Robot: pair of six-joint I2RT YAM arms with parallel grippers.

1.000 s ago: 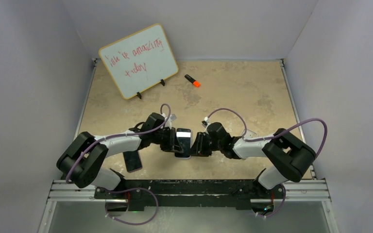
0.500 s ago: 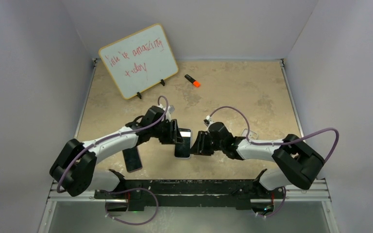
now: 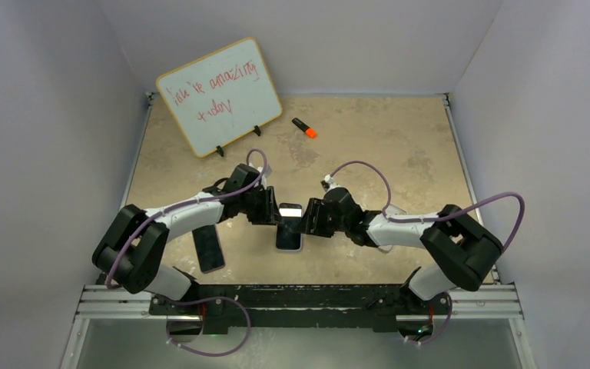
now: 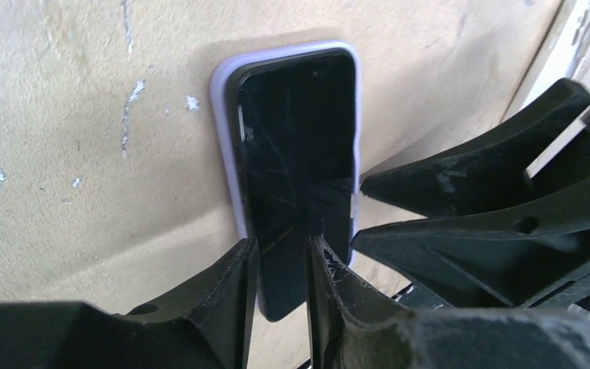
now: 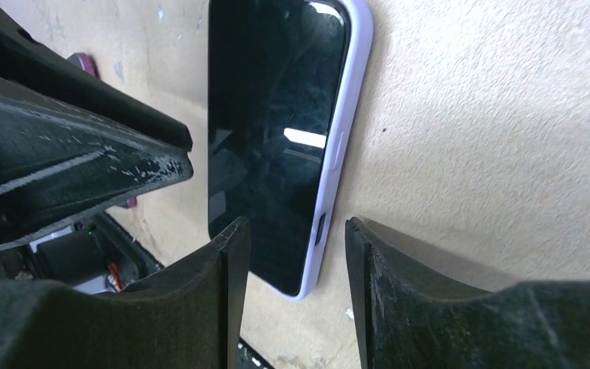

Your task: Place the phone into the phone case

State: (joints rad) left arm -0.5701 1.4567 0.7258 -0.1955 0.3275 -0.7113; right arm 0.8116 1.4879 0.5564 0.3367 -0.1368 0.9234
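The phone (image 3: 289, 228) lies flat on the table with its dark screen up, inside the lavender phone case (image 3: 290, 207). It also shows in the left wrist view (image 4: 296, 146) and the right wrist view (image 5: 273, 138). My left gripper (image 3: 274, 217) is at the phone's left edge. Its fingers stand a narrow gap apart over the screen's near end (image 4: 283, 247) with nothing between them. My right gripper (image 3: 308, 221) is at the phone's right edge, open and empty. Its fingers straddle the case's side rim (image 5: 296, 227).
A second dark phone (image 3: 210, 250) lies on the table left of the cased phone, under my left arm. A whiteboard (image 3: 219, 96) stands on a stand at the back left. An orange marker (image 3: 304, 128) lies behind the grippers.
The phone lay flat between both grippers and still does. My left gripper has moved farther from me along its left edge. My right gripper has shifted slightly farther from me.
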